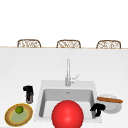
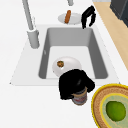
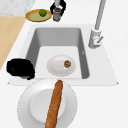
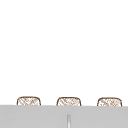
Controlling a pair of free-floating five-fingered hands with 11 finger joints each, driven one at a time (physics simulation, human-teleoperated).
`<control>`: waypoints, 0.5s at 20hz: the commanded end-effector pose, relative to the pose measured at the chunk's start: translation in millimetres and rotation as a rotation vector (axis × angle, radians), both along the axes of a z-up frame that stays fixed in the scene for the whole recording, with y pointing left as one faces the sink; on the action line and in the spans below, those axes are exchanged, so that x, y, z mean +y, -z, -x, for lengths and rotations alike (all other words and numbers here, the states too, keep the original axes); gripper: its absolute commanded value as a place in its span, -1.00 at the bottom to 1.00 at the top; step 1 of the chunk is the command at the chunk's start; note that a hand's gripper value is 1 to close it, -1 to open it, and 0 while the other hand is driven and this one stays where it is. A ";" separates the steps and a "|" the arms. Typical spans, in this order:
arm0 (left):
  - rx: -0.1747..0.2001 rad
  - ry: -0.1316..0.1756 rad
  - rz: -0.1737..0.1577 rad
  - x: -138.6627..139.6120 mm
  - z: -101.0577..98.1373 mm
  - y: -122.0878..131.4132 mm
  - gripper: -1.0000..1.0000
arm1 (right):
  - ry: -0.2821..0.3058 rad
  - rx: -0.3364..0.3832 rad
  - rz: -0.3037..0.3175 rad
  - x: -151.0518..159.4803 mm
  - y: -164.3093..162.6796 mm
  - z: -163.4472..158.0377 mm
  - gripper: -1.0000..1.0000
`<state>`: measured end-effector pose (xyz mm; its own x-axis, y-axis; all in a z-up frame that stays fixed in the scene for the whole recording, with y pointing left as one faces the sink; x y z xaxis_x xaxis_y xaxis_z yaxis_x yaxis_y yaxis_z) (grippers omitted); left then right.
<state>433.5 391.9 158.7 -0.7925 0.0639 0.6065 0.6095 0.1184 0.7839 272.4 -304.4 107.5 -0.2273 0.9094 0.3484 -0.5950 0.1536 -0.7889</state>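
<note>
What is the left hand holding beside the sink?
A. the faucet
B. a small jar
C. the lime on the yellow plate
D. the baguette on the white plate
B: the left hand has its fingers curled round the top of the small jar, which stands on the counter between the sink and the yellow plate with the lime.

It was a kitchen: a grey sink (image 1: 40,100) with a tall faucet (image 1: 68,72) sat sunk in a white counter (image 1: 20,67), plates of food stood beside it, and three woven chairs (image 1: 68,44) lined the far side
</note>
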 end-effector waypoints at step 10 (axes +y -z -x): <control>-0.164 -0.042 0.014 3.0 21.3 -4.8 1.00 | 0.000 0.000 0.000 0.0 0.0 0.0 0.00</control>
<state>420.2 391.9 162.7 -0.8578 0.0490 0.5117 0.5135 0.1273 0.8486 272.4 -304.4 107.5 -0.2273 0.9094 0.3484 -0.5950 0.1536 -0.7889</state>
